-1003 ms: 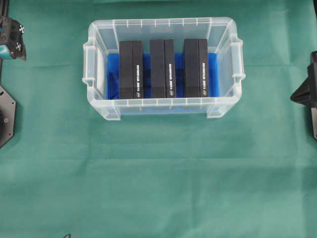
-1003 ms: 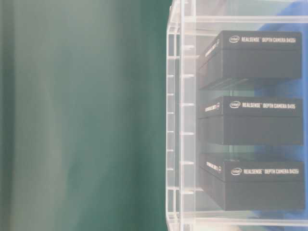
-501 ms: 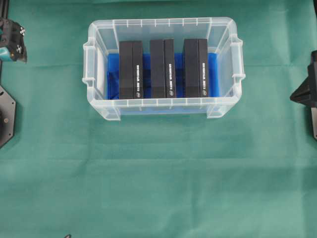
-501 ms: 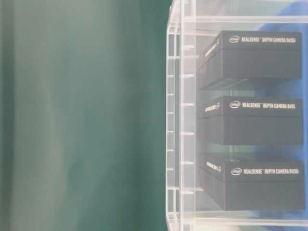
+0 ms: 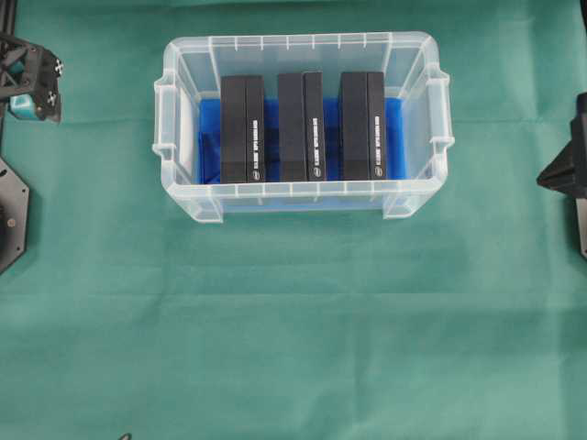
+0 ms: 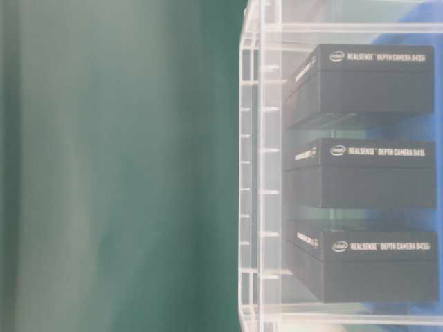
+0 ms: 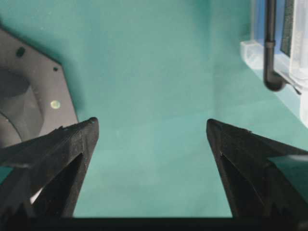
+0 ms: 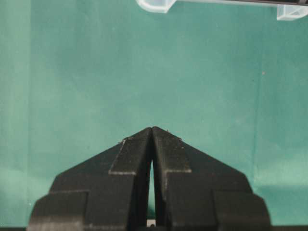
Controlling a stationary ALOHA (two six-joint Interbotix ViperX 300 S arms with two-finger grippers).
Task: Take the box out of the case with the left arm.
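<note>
The clear case (image 5: 293, 42) stands at the back middle of the green cloth, with a blue sheet on its bottom. Three black boxes stand in it side by side: left (image 5: 242, 128), middle (image 5: 302, 126) and right (image 5: 362, 126). The table-level view shows them through the case wall (image 6: 252, 173). My left gripper (image 5: 35, 81) hangs far left of the case. Its jaws are wide open and empty over bare cloth (image 7: 151, 121); a case corner (image 7: 252, 50) shows at the upper right. My right gripper (image 8: 152, 128) is shut and empty at the right edge (image 5: 554, 174).
A black arm base plate (image 5: 11, 215) lies at the left edge and also shows beside my left fingers (image 7: 29, 96). The right arm's base (image 5: 580, 220) sits at the right edge. Green cloth (image 5: 293, 348) covers the whole table in front of the case.
My left gripper has shifted a little to the right and turned slightly in the overhead view. The case, the boxes and the right gripper have not moved.
</note>
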